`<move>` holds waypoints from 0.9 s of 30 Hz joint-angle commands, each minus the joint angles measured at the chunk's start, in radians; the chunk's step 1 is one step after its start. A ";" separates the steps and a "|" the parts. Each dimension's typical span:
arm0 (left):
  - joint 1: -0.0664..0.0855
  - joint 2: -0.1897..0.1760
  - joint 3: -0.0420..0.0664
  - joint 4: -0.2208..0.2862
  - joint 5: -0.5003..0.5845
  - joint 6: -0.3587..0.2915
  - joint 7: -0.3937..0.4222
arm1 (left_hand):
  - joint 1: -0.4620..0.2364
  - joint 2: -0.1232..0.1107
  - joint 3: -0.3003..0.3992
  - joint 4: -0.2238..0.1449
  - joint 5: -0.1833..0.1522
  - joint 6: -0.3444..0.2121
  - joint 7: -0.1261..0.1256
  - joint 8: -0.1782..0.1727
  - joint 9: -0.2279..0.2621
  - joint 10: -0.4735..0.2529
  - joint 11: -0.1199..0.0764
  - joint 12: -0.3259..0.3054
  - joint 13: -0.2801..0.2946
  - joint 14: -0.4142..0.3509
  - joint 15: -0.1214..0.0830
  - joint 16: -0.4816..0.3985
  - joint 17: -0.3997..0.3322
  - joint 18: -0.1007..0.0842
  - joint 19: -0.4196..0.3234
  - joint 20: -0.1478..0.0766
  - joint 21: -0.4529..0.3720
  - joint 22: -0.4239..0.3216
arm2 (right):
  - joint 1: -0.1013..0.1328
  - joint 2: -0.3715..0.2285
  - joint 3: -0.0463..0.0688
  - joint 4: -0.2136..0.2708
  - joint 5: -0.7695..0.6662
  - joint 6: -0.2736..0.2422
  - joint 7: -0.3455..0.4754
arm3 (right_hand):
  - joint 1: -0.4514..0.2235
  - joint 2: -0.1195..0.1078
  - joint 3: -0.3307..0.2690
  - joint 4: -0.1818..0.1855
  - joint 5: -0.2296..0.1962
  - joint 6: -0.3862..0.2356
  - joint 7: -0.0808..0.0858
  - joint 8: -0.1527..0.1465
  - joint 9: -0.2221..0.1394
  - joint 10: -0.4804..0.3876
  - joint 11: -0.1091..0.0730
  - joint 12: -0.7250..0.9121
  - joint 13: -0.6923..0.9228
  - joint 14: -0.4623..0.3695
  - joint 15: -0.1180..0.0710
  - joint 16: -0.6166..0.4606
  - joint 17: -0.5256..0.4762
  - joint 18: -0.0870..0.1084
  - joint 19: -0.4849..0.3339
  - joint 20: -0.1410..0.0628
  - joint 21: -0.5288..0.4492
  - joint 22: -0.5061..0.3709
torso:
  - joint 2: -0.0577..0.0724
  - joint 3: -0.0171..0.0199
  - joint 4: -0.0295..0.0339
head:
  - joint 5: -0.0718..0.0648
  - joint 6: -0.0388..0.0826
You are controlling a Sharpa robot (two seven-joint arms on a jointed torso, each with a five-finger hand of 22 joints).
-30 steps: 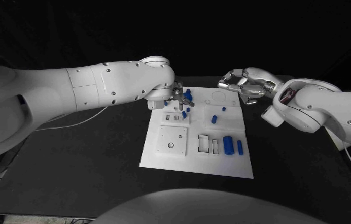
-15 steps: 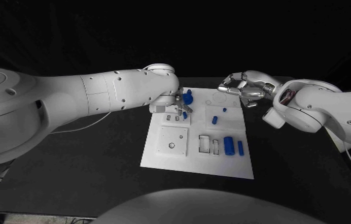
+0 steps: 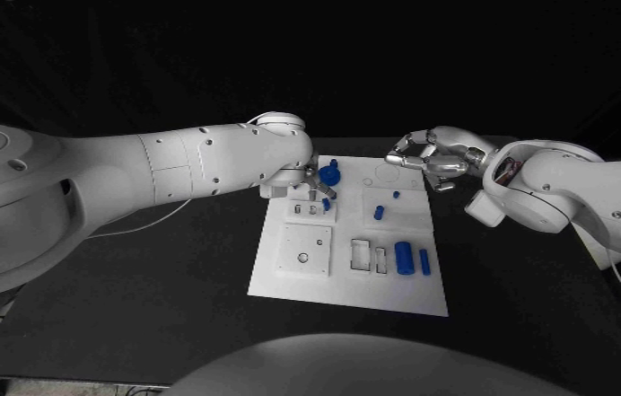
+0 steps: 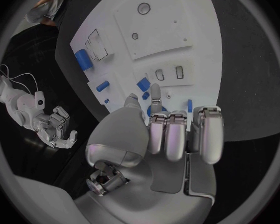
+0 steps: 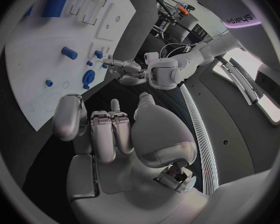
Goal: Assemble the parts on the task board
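The white task board [image 3: 375,288] lies mid-table. My left hand [image 3: 308,184] is low over its far left corner, thumb and one finger reaching to a small blue part [image 4: 142,95], the other fingers curled. Whether it pinches that part is hidden. A round blue part [image 3: 330,175] stands on the board [image 5: 34,50] just beside those fingers, also visible as the round blue part [image 5: 88,77]. My right hand [image 3: 427,155] hovers past the board's far right corner, fingers curled in on nothing. Two blue cylinders [image 3: 405,257] lie near the right edge.
Smaller blue parts [image 3: 380,210] stand mid-board beside white insert plates [image 3: 305,250] and rectangular slots [image 3: 361,252]. A white cable [image 3: 143,216] trails on the black table under my left arm. The board [image 4: 159,30] fills the space ahead of my left hand.
My left hand has moved slightly down and toward the board's near side, uncovering the round blue part. My right hand has barely shifted.
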 commanded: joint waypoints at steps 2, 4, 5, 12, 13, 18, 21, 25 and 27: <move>-0.001 0.002 0.001 -0.002 0.028 -0.028 -0.097 | -0.025 0.003 0.004 0.004 -0.007 -0.012 0.001 0.002 0.021 0.115 -0.014 -0.002 0.265 0.105 -0.001 0.002 0.263 -0.007 0.040 -0.002 -0.005 0.161 | -0.001 0.001 0.000 -0.004 -0.004 0.025 -0.011 | 0.010 0.015 0.002 0.003 -0.007 0.004 0.001 0.004 0.001 0.051 -0.002 -0.006 0.202 0.068 0.001 -0.006 0.218 -0.008 -0.012 0.000 -0.008 0.153 | -0.002 0.0010 -0.0014 | 0.001 0.000; -0.001 0.003 0.002 -0.002 0.034 -0.036 -0.095 | -0.030 0.003 0.004 0.005 -0.008 -0.014 0.002 0.001 0.028 0.115 -0.013 -0.002 0.265 0.105 0.000 0.002 0.263 -0.006 0.039 -0.002 -0.006 0.159 | -0.001 0.001 0.000 -0.005 -0.003 0.027 -0.015 | 0.009 0.016 0.001 0.003 -0.009 0.004 0.002 0.004 0.001 0.050 -0.001 -0.007 0.201 0.067 0.001 -0.007 0.216 -0.007 -0.014 0.000 -0.010 0.152 | -0.003 0.0013 -0.0012 | -0.001 0.000; -0.001 0.003 0.002 -0.002 0.036 -0.037 -0.095 | -0.032 0.003 0.004 0.005 -0.008 -0.014 0.002 0.001 0.031 0.115 -0.013 -0.002 0.265 0.105 0.000 0.002 0.263 -0.006 0.038 -0.001 -0.006 0.159 | -0.001 0.002 0.000 -0.006 -0.001 0.029 -0.017 | 0.008 0.016 0.001 0.003 -0.010 0.005 0.002 0.004 0.001 0.049 -0.001 -0.007 0.200 0.066 0.002 -0.007 0.216 -0.007 -0.015 0.000 -0.012 0.152 | -0.003 0.0013 -0.0013 | -0.001 0.000; -0.006 0.009 0.002 -0.013 0.049 -0.031 -0.095 | -0.037 0.003 0.004 0.004 -0.008 -0.018 0.003 -0.001 0.040 0.115 -0.012 -0.002 0.265 0.105 0.001 0.002 0.263 -0.005 0.035 0.000 -0.008 0.155 | -0.002 0.004 0.000 -0.012 0.004 0.035 -0.026 | 0.006 0.019 0.001 0.003 -0.015 0.005 0.003 0.004 0.001 0.045 0.000 -0.010 0.196 0.063 0.003 -0.010 0.213 -0.005 -0.021 0.001 -0.020 0.149 | -0.004 0.0015 -0.0003 | -0.005 0.000; -0.007 0.010 0.002 -0.016 0.050 -0.029 -0.095 | -0.037 0.003 0.004 0.004 -0.008 -0.019 0.003 -0.002 0.042 0.115 -0.012 -0.002 0.265 0.105 0.001 0.002 0.263 -0.005 0.034 0.000 -0.009 0.153 | -0.002 0.004 -0.001 -0.013 0.004 0.036 -0.026 | 0.006 0.019 0.001 0.003 -0.015 0.005 0.003 0.004 0.001 0.045 0.000 -0.010 0.196 0.063 0.003 -0.010 0.213 -0.005 -0.021 0.001 -0.020 0.149 | -0.005 0.0016 0.0001 | -0.005 0.000; -0.011 0.017 0.002 -0.030 0.049 -0.024 -0.095 | -0.038 0.004 0.007 0.003 -0.004 -0.025 0.005 -0.012 0.050 0.115 -0.010 -0.002 0.265 0.105 0.003 0.002 0.263 -0.003 0.028 0.002 -0.013 0.146 | -0.003 0.006 -0.001 -0.016 0.008 0.039 -0.028 | 0.005 0.020 0.000 0.003 -0.017 0.006 0.004 0.003 0.001 0.043 0.001 -0.011 0.194 0.061 0.003 -0.012 0.210 -0.004 -0.024 0.002 -0.024 0.148 | -0.003 0.0006 -0.0028 | -0.004 0.000; -0.015 0.020 0.001 -0.035 0.051 -0.022 -0.094 | -0.037 0.003 0.010 0.002 -0.002 -0.028 0.007 -0.020 0.053 0.115 -0.009 -0.002 0.265 0.105 0.004 0.002 0.263 -0.001 0.023 0.003 -0.017 0.138 | -0.003 0.005 -0.001 -0.016 0.009 0.041 -0.029 | 0.005 0.020 0.000 0.003 -0.017 0.006 0.004 0.003 0.001 0.043 0.001 -0.011 0.194 0.061 0.003 -0.012 0.210 -0.004 -0.024 0.002 -0.024 0.148 | -0.004 0.0002 -0.0010 | -0.007 0.000; -0.021 0.027 0.001 -0.040 0.055 -0.017 -0.094 | -0.037 0.003 0.011 0.002 -0.001 -0.030 0.008 -0.025 0.055 0.115 -0.008 -0.002 0.265 0.105 0.005 0.002 0.263 0.000 0.020 0.004 -0.019 0.135 | -0.004 0.004 -0.001 -0.018 0.011 0.046 -0.031 | 0.004 0.021 0.000 0.003 -0.019 0.007 0.004 0.004 0.002 0.041 0.001 -0.012 0.193 0.060 0.003 -0.014 0.209 -0.004 -0.026 0.002 -0.027 0.147 | -0.004 0.0005 -0.0008 | -0.008 0.000; -0.024 0.031 0.001 -0.044 0.056 -0.016 -0.094 | -0.037 0.003 0.011 0.002 -0.001 -0.030 0.008 -0.025 0.055 0.115 -0.008 -0.002 0.265 0.105 0.005 0.002 0.263 0.000 0.020 0.004 -0.019 0.135 | -0.004 0.004 -0.001 -0.018 0.012 0.048 -0.030 | 0.004 0.021 0.000 0.003 -0.019 0.007 0.004 0.004 0.002 0.041 0.001 -0.012 0.193 0.060 0.003 -0.014 0.209 -0.004 -0.026 0.002 -0.027 0.147 | -0.005 0.0004 -0.0010 | -0.009 0.000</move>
